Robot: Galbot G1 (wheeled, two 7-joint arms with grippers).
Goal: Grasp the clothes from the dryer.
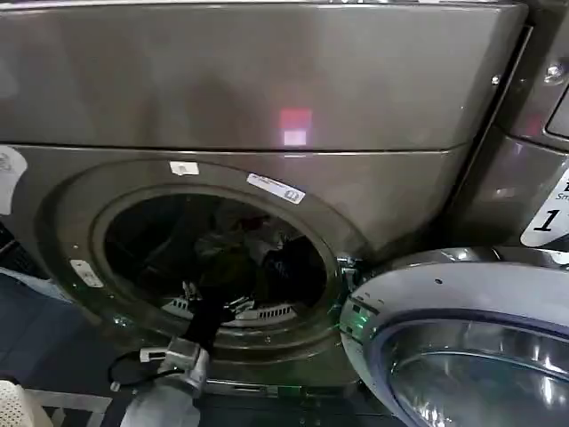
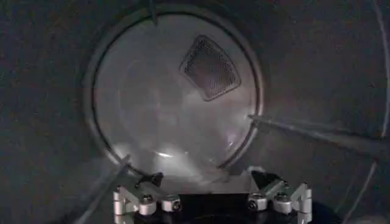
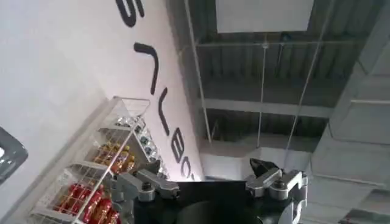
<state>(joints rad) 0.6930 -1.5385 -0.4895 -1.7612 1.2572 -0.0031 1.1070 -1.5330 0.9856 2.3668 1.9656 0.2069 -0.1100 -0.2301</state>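
So your left gripper (image 1: 212,301) is sitting right at the mouth of the big bronze-grey metal front-loading dryer (image 1: 267,98), just over the lower lip of the wide round port, with the arm coming up from below. The left wrist view looks straight down the drum at the pale round back wall with its mesh vent (image 2: 211,67), and the fingers (image 2: 135,199) are spread wide with nothing between them.

The soft heap of mixed dark and light clothes (image 1: 253,253) is inside the drum (it looks murky in the head view, mostly dark cloth with a bit of pale stuff on top). It seems to lie just beyond the gripper and slightly to the right of it, low in the drum. The wrist camera is aimed above it, so I'd say you need to pitch the wrist down before you commit.

My advice: keep the fingers wide, angle down into the thickest part of the pile, and push in until the cloth bunches between them before you close. Grabbing a loose edge will probably just drag one piece. Watch the drum paddle (image 2: 323,135) on the way in.

The right gripper (image 3: 210,182) is parked pointing up at the ceiling, away from the machine, fingers apart and empty. The round white-rimmed glass door (image 1: 462,347) hangs open to the right, so stay clear of it when you back out.
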